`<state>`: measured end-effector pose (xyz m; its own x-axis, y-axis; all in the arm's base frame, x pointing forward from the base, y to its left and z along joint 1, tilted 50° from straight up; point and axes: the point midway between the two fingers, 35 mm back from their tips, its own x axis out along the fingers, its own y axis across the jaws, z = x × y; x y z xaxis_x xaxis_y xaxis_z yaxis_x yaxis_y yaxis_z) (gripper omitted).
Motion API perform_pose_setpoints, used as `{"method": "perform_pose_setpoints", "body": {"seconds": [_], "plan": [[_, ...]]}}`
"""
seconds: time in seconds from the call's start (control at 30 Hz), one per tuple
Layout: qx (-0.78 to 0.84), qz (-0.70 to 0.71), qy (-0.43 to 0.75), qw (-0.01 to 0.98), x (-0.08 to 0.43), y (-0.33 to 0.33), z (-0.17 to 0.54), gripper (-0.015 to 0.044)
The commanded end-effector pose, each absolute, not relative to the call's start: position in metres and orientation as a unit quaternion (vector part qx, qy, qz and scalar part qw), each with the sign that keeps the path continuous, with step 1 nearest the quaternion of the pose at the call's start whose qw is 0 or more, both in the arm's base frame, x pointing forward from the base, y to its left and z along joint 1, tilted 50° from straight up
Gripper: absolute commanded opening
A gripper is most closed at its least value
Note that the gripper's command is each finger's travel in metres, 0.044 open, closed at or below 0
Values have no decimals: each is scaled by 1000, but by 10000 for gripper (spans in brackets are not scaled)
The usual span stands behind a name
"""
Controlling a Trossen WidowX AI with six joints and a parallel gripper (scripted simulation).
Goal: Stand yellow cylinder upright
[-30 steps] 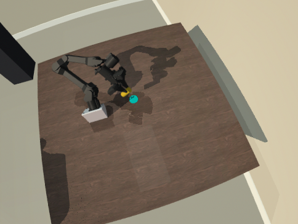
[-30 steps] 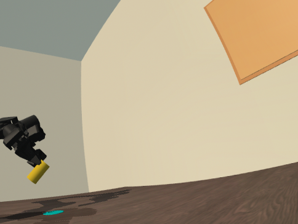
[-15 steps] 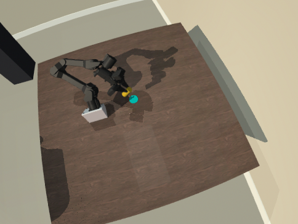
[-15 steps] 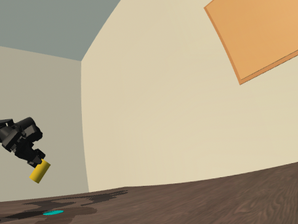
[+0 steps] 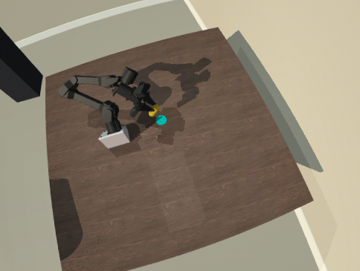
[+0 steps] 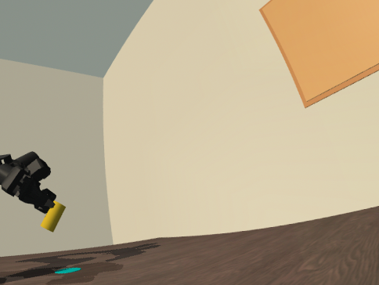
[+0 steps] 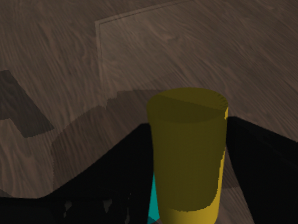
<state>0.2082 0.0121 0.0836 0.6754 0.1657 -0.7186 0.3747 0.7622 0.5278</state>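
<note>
The yellow tall cylinder (image 5: 154,110) (image 6: 53,217) (image 7: 189,155) is held in the air, tilted some way off upright, its upper end leaning to the right in the exterior view. My gripper (image 5: 152,108) (image 6: 49,208) (image 7: 188,130) is shut on it, with one finger on each side in the wrist view. The cyan circle (image 5: 161,120) (image 6: 68,270) lies flat on the table, below and a little to the side of the cylinder. In the wrist view only a sliver of the circle (image 7: 153,202) shows between the left finger and the cylinder, which hide the rest.
The brown wooden table (image 5: 230,156) (image 6: 274,250) carries the arm's white base (image 5: 114,138) and the arm's shadows. A black block (image 5: 18,71) stands beyond the table's left edge in the top view. An orange panel (image 6: 333,43) shows high up in the exterior view.
</note>
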Motion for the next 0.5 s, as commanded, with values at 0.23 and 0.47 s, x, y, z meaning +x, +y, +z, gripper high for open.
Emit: {"method": "perform_pose_setpoints", "body": {"seconds": [0.23, 0.47], "plan": [[359, -70, 357, 860, 210, 10, 85, 105], [371, -72, 333, 864, 211, 10, 86, 105]]}}
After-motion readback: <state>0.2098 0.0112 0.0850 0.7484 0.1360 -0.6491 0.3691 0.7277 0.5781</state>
